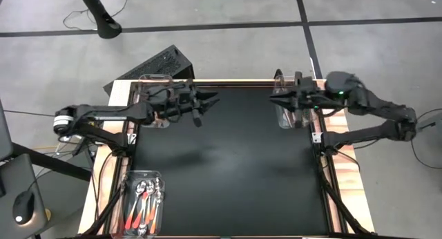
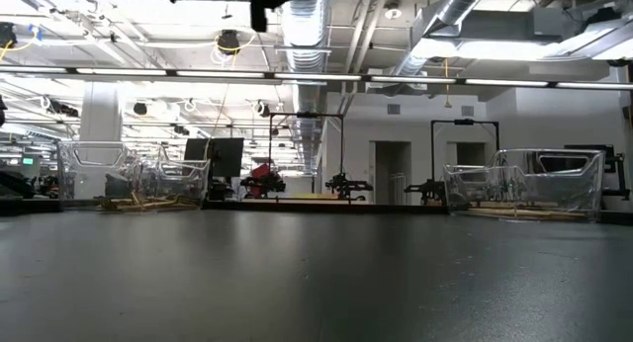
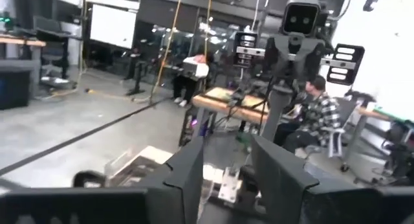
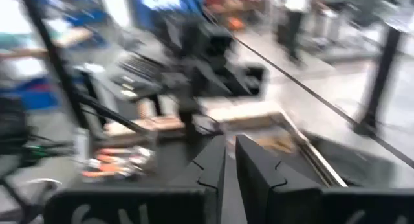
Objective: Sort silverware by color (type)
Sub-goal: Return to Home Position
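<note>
Nearest me, the orange-handled spoons [image 1: 141, 201] lie in the near-left bin [image 1: 161, 197]. Their long axes run near to far, bowls toward the far edge and handles toward me. Across the black mat [image 1: 228, 163], both arms hang at the far edge. The left gripper [image 1: 206, 108] is partly open and empty; the right gripper [image 1: 275, 99] is almost closed on nothing. To home well, I'd fold both slowly, clear of the far-left bin [image 1: 155, 79].

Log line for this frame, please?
left gripper: by far-left bin, jaws open | right gripper: by far-right bin, jaws shut | spoons: in near-left bin
</note>
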